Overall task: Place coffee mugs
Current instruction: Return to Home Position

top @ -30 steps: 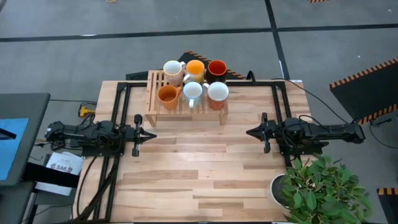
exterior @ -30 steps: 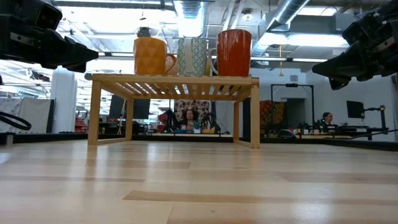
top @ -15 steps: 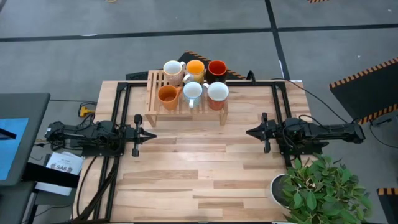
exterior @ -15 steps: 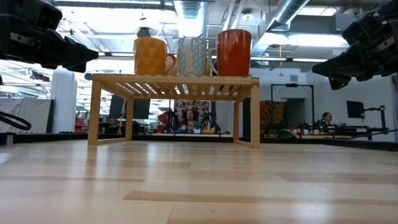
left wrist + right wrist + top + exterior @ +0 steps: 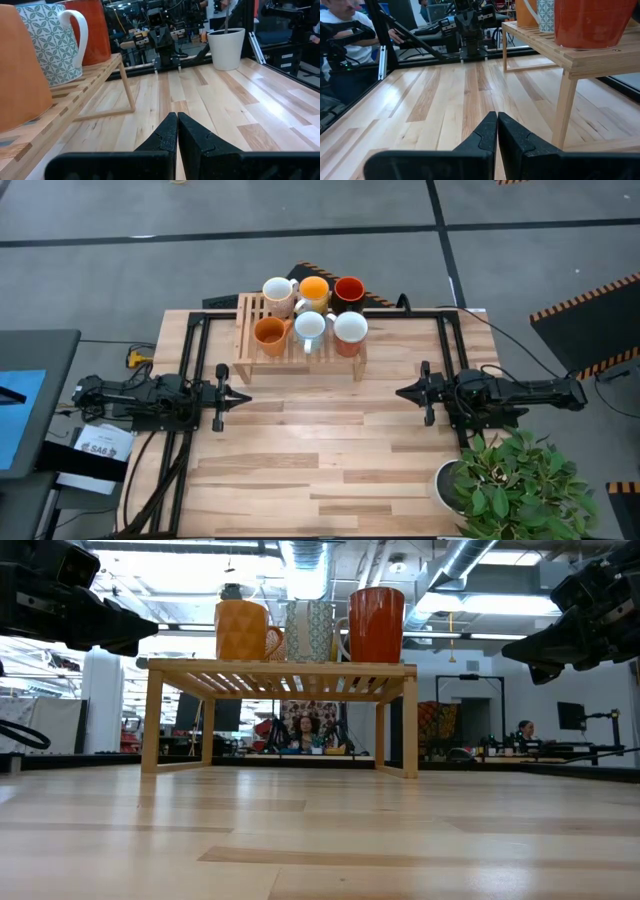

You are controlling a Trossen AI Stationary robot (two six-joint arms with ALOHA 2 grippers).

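Observation:
Six mugs stand on their bases on a slatted wooden rack (image 5: 300,350) at the table's far middle: cream (image 5: 279,293), orange (image 5: 314,290) and red (image 5: 348,290) at the back, orange (image 5: 269,332), patterned white (image 5: 310,326) and white-lined red in front. My left gripper (image 5: 245,397) is shut and empty at the table's left, above the wood, pointing right. My right gripper (image 5: 400,392) is shut and empty at the table's right, pointing left. The shut fingers show in the left wrist view (image 5: 177,120) and the right wrist view (image 5: 497,117).
A green potted plant (image 5: 510,480) in a white pot (image 5: 226,47) stands at the near right corner, beside my right arm. Black frame rails (image 5: 190,380) run along both table sides. Bare wood (image 5: 320,440) lies between the grippers. A person (image 5: 340,20) sits beyond the table.

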